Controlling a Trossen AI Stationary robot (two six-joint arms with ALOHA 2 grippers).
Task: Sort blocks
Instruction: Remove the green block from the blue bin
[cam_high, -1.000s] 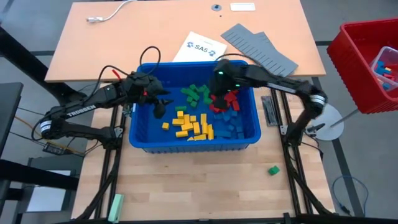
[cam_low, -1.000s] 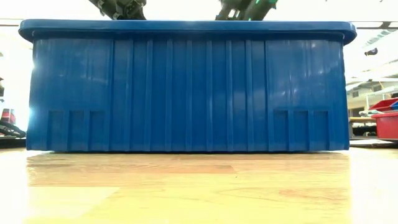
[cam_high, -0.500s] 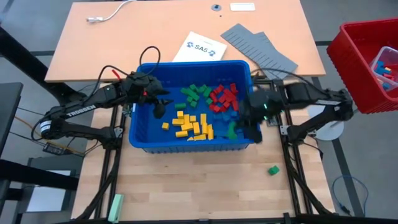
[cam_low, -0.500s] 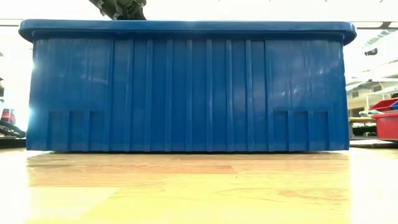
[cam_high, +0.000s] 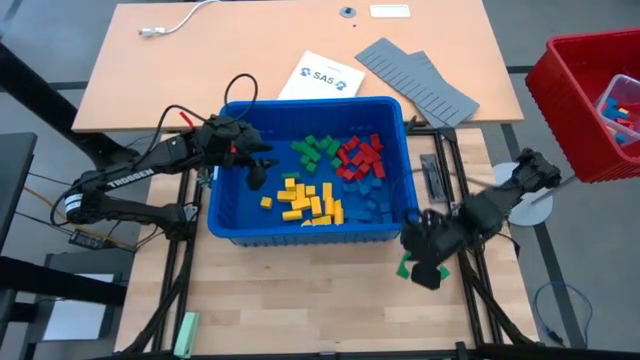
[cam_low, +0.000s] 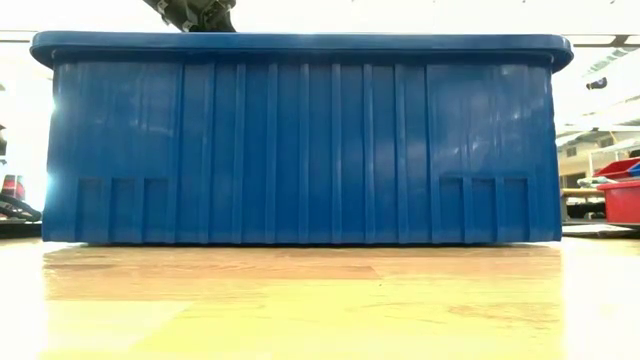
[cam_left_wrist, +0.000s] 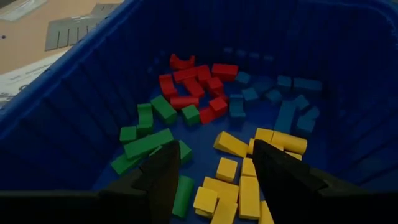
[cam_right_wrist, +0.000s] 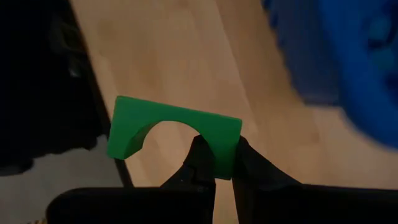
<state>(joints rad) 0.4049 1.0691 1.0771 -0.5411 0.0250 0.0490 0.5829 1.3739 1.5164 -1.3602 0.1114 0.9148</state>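
Observation:
The blue bin (cam_high: 310, 235) holds the blocks in groups by colour: yellow (cam_high: 310, 200), green (cam_high: 318, 152), red (cam_high: 362, 158) and blue (cam_high: 375, 205). My left gripper (cam_left_wrist: 217, 171) hangs open inside the bin's left part, above the green and yellow blocks, touching nothing. My right gripper (cam_high: 425, 265) is outside the bin, over the wooden table in front of the bin's near right corner. It is shut on a green arch-shaped block (cam_right_wrist: 174, 127). In the low view only the bin's front wall (cam_low: 300, 140) and part of the left arm (cam_low: 195, 12) show. My right gripper pinches one leg of the green arch block (cam_right_wrist: 225, 146) between its two fingertips (cam_right_wrist: 202, 158). The fingers come from above, slanting down. The rest of the arch sticks out to one side of them. The block is lifted clear of the wooden table below.
A red bin (cam_high: 590, 100) with more blocks stands off the table's right side. Flat grey ridged panels (cam_high: 415, 75) and a printed sheet (cam_high: 320, 75) lie behind the blue bin. A pale green bar (cam_high: 186, 330) lies at the near left. Bare wood stretches in front of the bin.
My right gripper has swung from above the red blocks in the bin toward the table's near right, over the bin's right rim and out to the wood in front of its corner. It has rolled and tipped further down and has stayed shut. My left gripper has kept still.

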